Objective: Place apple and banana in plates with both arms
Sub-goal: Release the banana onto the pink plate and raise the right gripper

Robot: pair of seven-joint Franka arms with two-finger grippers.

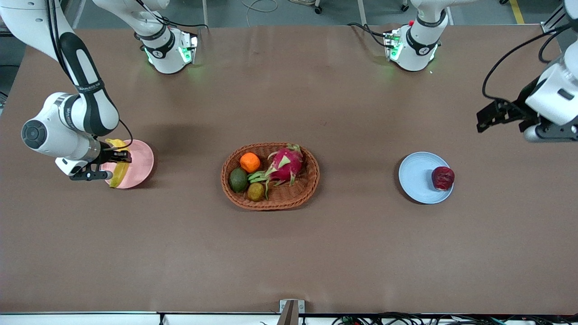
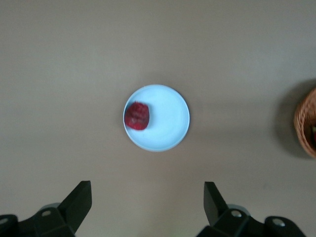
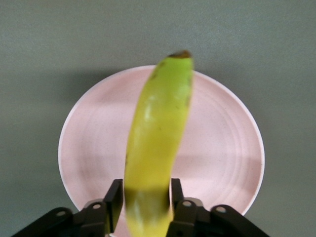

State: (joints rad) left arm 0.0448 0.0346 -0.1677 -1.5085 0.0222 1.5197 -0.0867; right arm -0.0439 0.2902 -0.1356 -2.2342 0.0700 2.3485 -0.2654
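Note:
The yellow banana point(image 1: 120, 170) is over the pale pink plate point(image 1: 141, 162) toward the right arm's end of the table. My right gripper point(image 1: 118, 158) is opening around the banana; in the right wrist view its fingers are on both sides of the banana point(image 3: 158, 133) above the pink plate point(image 3: 222, 148), gripper point(image 3: 146, 190). The dark-red apple point(image 1: 443, 178) sits on the pale blue plate point(image 1: 417, 176), near the plate's rim. My left gripper point(image 1: 482, 121) is open and empty, up in the air over bare table near the left arm's end; its wrist view shows the apple point(image 2: 137, 115), blue plate point(image 2: 168, 118) and gripper point(image 2: 148, 190).
A brown wicker basket point(image 1: 270, 205) stands mid-table between the plates, holding a pink dragon fruit point(image 1: 285, 164), an orange fruit point(image 1: 249, 162), a green fruit point(image 1: 238, 179) and a brownish fruit point(image 1: 255, 191). The basket's edge shows in the left wrist view point(image 2: 307, 123).

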